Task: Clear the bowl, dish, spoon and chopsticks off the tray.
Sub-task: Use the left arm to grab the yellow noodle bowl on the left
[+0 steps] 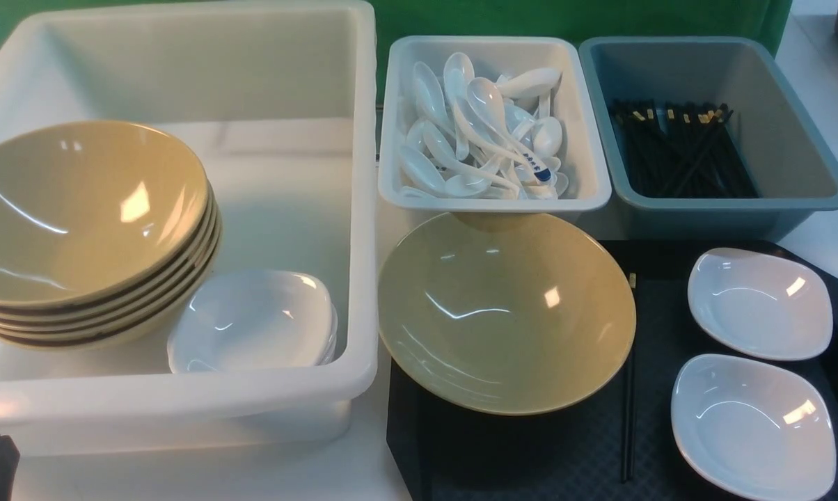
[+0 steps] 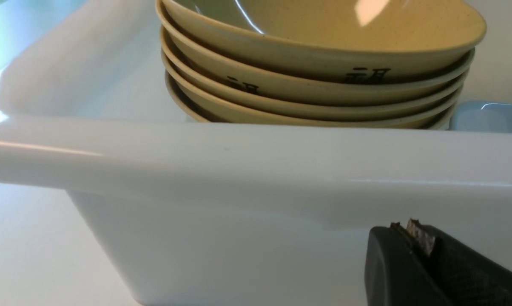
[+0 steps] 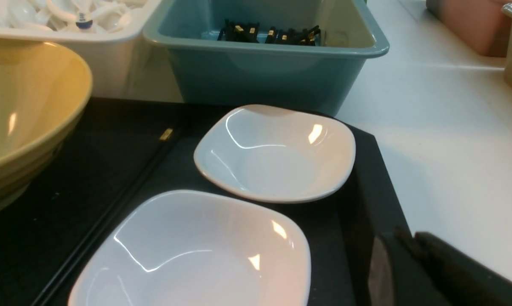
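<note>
— Where is the bowl (image 1: 506,313)?
— On the tray (image 1: 516,452), at its left part, with the chopsticks (image 1: 628,417) just beside it.
— And the grippers?
— The left gripper (image 2: 405,229) is closed, holding nothing. The right gripper (image 3: 402,238) looks narrow; whether it is fully closed cannot be told.

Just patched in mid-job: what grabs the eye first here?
A wide khaki-yellow bowl dominates the black tray. To its right lie black chopsticks and two white dishes, one farther, one nearer. On the left, a stack of matching bowls sits in a large white tub.
</note>
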